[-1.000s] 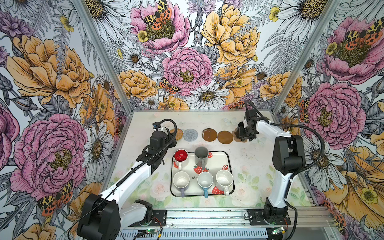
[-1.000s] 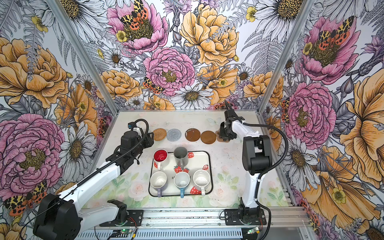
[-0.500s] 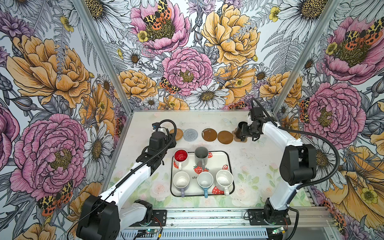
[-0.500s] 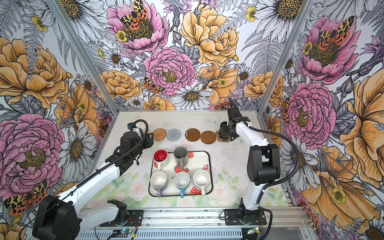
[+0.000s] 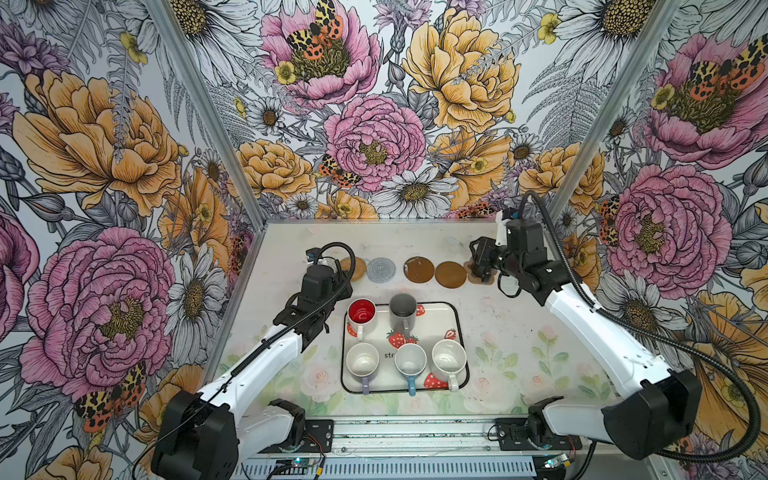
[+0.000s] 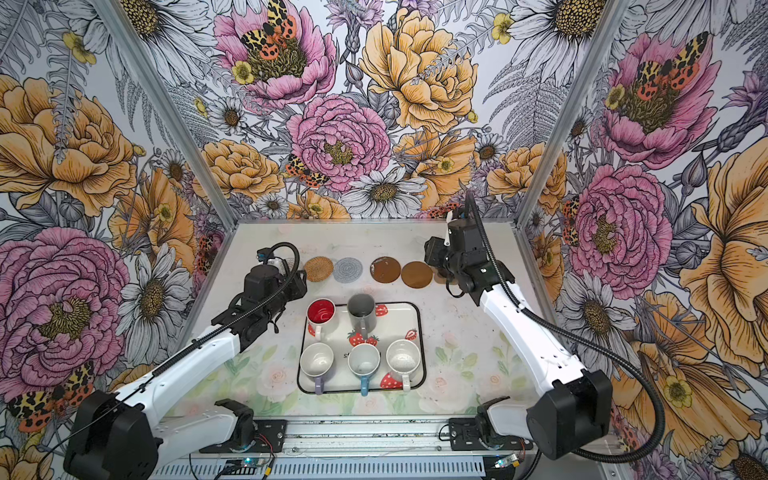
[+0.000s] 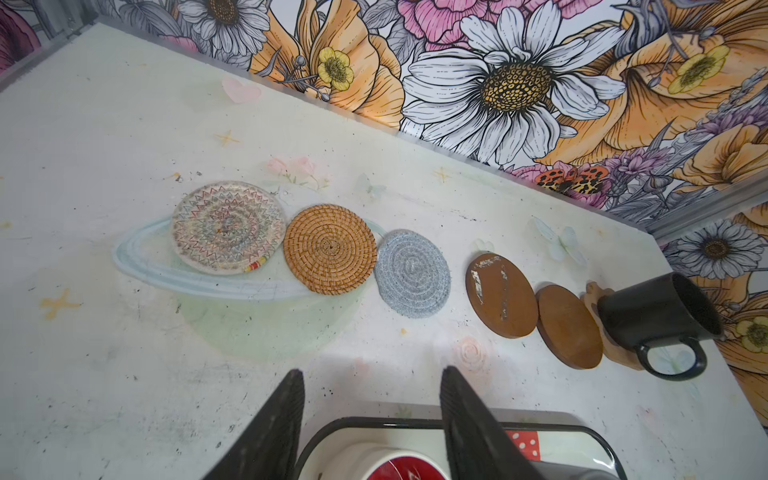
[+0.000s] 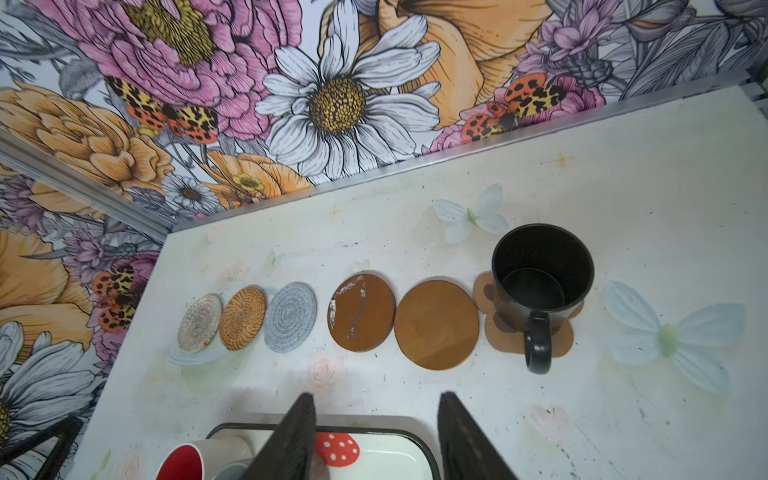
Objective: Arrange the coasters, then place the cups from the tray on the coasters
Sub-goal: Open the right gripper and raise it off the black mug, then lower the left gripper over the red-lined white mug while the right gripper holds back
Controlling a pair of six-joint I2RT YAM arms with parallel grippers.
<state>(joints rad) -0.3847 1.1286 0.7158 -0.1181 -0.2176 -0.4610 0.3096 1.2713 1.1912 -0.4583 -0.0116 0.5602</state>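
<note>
my right tool (image 8: 376, 395) backed off black mug (image 8: 542, 270), now sitting on paw coaster (image 8: 498, 336). both tools spread, empty. next probably red-inside mug (image 5: 361, 316), tray's (image 5: 432, 324) 11 o'clock corner, 4 o'clock off left tool (image 7: 372, 371); left arm nearer.

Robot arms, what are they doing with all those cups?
They are setting mugs onto a row of six flat coasters. One black mug stands on the tan paw-shaped coaster, and the right hand is open and empty, clear of it. Five more mugs sit on the cream strawberry-print tray. The left hand hovers open by the white mug with red inside.
</note>
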